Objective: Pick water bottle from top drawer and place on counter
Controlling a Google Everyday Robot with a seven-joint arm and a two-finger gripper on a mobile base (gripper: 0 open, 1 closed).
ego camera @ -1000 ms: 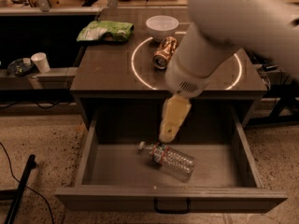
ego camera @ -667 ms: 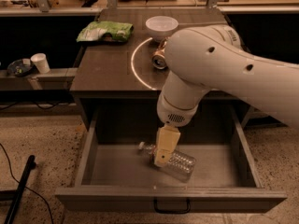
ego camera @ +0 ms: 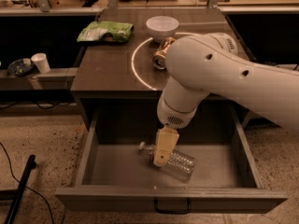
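Observation:
The water bottle [ego camera: 180, 162] lies on its side in the open top drawer [ego camera: 117, 169], white cap pointing left. My gripper [ego camera: 161, 158] hangs from the big white arm [ego camera: 219, 78] and reaches down into the drawer, right over the bottle's neck end. The counter [ego camera: 107, 66] with its glowing white circle is behind the drawer. A copper-coloured can [ego camera: 161, 56] lies on the counter inside the circle, partly hidden by the arm.
A white bowl [ego camera: 162, 27] and a green snack bag [ego camera: 105, 31] sit at the counter's back. A white cup [ego camera: 41, 62] stands on a low shelf to the left. The drawer's front panel has a dark handle [ego camera: 172, 206]. A black pole [ego camera: 21, 185] leans at lower left.
The arm has swung down and forward, lowering my gripper from above the drawer's back to the bottle's neck end. The bottle has not moved.

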